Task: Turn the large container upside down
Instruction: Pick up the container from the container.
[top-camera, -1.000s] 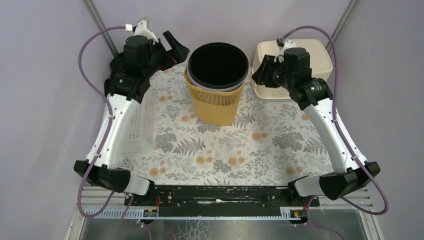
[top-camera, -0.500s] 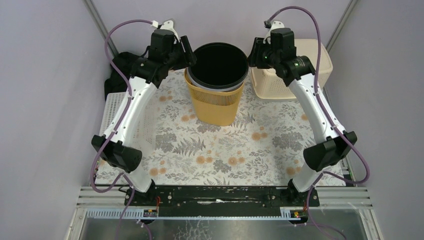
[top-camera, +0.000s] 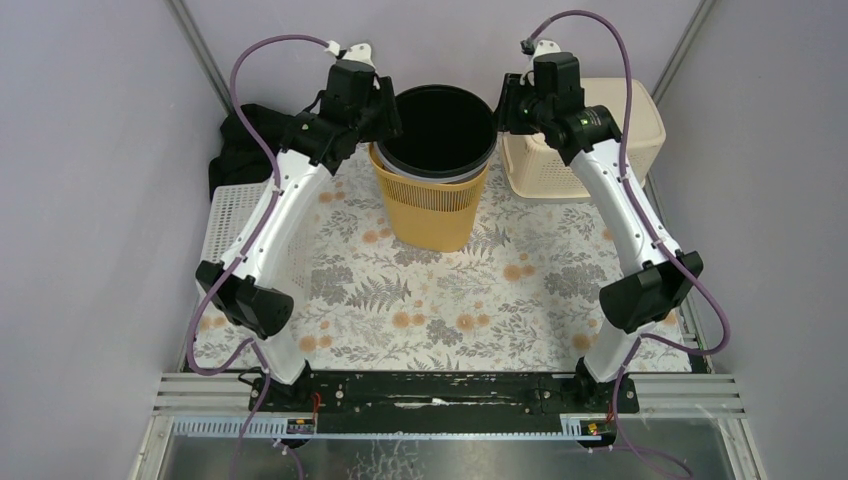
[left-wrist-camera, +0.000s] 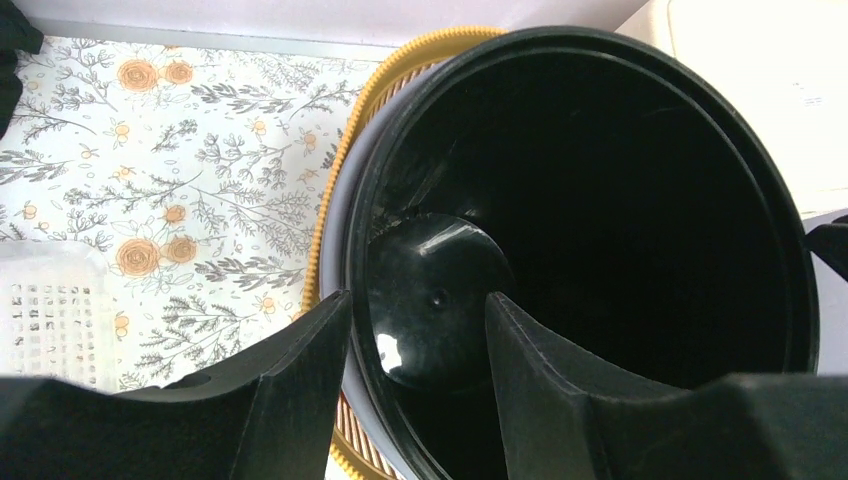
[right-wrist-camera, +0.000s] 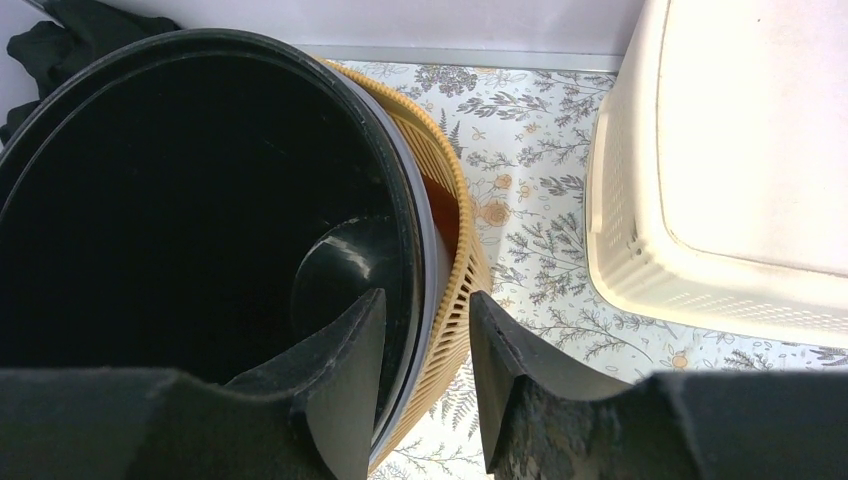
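Observation:
The large container (top-camera: 437, 130) is a round black bin standing upright with its mouth up, nested in a grey liner and a yellow slotted basket (top-camera: 430, 215). My left gripper (top-camera: 385, 110) straddles the bin's left rim (left-wrist-camera: 352, 230), one finger outside and one inside, still open with a gap on the inner side. On the opposite side my right gripper (top-camera: 503, 105) straddles the right rim (right-wrist-camera: 405, 230) the same way, open, with its fingers (right-wrist-camera: 350, 360) not pressed on the wall. The bin's shiny floor (left-wrist-camera: 430, 300) shows between the left fingers.
A cream lidded basket (top-camera: 620, 110) stands just right of the bin, close to my right arm. A white perforated tray (top-camera: 235, 215) lies at the left edge, with a black cloth (top-camera: 235, 150) behind it. The flowered mat (top-camera: 440, 300) covers the table.
The left arm has come down and both arms have swung in to the bin's rim, one on each side. Both pairs of jaws have narrowed, the left one a good deal.

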